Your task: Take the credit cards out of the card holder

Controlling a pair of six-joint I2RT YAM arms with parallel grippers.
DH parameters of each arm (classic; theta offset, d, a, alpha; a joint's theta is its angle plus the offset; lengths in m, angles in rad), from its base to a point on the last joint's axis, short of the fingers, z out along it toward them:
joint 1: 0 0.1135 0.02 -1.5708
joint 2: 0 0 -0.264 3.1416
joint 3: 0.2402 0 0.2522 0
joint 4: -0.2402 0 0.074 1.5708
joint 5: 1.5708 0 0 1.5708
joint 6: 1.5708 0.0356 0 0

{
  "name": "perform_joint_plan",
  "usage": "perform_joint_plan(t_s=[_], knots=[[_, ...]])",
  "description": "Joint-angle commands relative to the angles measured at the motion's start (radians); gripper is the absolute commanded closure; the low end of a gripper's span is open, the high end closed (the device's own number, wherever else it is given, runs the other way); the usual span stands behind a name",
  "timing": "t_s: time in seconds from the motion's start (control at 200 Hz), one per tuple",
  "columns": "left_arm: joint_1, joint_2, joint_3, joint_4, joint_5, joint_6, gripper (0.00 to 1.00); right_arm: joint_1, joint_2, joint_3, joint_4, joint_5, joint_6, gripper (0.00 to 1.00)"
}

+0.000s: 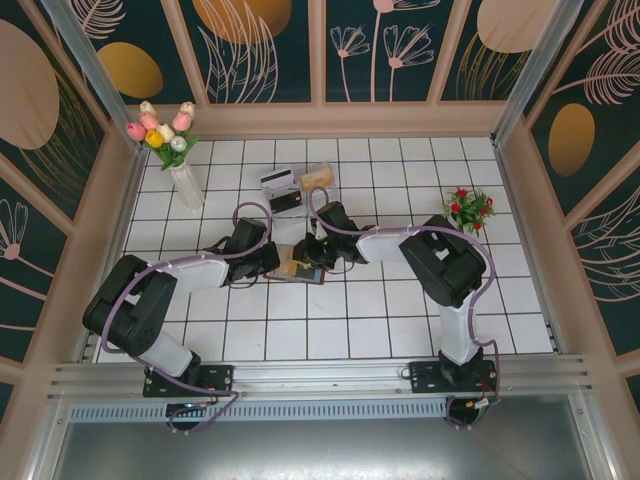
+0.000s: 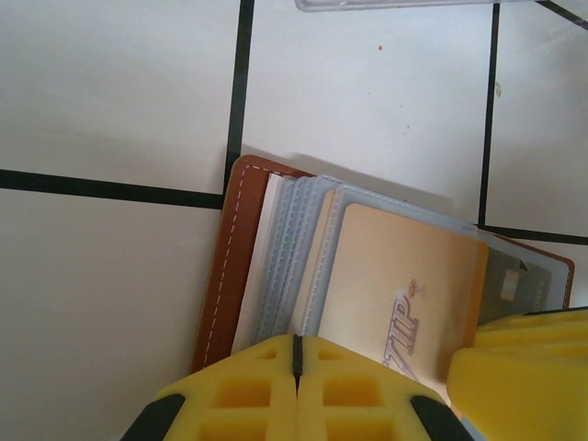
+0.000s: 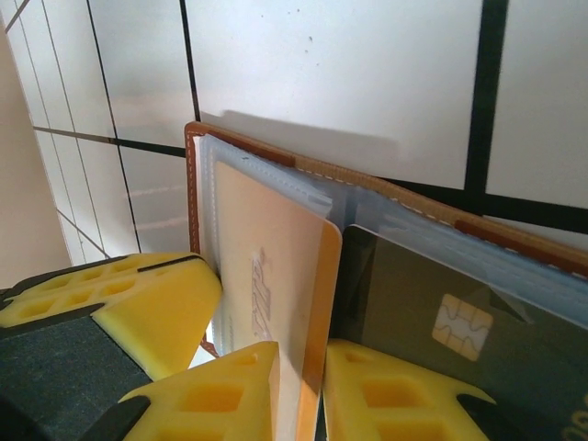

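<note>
Top external view: on the white tiled bench (image 1: 400,310) the card holder (image 1: 296,267) is seen lying open near the middle. Both arms are bent over it, the left gripper (image 1: 272,262) from the left and the right gripper (image 1: 318,252) from the right. A few cards (image 1: 285,199) are laid in clear plastic trays farther back, well apart from the holder.

The step in hand is judged to be the drawing of one more card out of its sleeve. To do this well, the holder should be pressed flat on the bench by the left jaws, so that it is not dragged along. The gold card (image 3: 266,276) should be pulled straight along its clear sleeve and not lifted at an angle, because the plastic lip may catch it. The grip should be made firm before any pull is begun.

In the left wrist view the left jaws are closed, pad against pad, and are set at the near edge of the holder; whether a leaf is pinched there cannot be told. In the right wrist view the gold card is seen edge-on between the right jaws, which are still part open about its free end, one pad at each face. The dark card (image 3: 432,312) with a chip is lodged just beside it in the next sleeve, partly covered by one pad.
</note>
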Motion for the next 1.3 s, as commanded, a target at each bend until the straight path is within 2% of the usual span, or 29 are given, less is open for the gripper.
perform_joint_plan(t_s=[0.0, 0.315, 0.47, 0.57, 0.866, 1.296], knots=[[-0.003, 0.059, -0.049, -0.095, -0.013, -0.013, 1.00, 0.006, 0.036, -0.023, 0.024, -0.044, -0.019, 0.79], [-0.003, 0.065, -0.054, -0.118, -0.042, -0.014, 1.00, -0.028, -0.021, -0.103, 0.120, -0.086, -0.014, 0.81], [-0.003, 0.068, -0.059, -0.117, -0.039, -0.013, 1.00, -0.036, -0.018, -0.125, 0.181, -0.129, 0.004, 0.88], [-0.003, 0.065, -0.056, -0.116, -0.036, -0.014, 1.00, -0.036, -0.015, -0.125, 0.189, -0.129, 0.008, 0.89], [-0.003, 0.068, -0.063, -0.101, -0.014, -0.009, 1.00, -0.035, 0.014, -0.107, 0.204, -0.136, 0.017, 0.85], [-0.003, 0.056, -0.069, -0.095, -0.003, -0.005, 1.00, -0.034, 0.034, -0.093, 0.228, -0.148, 0.031, 0.85]])
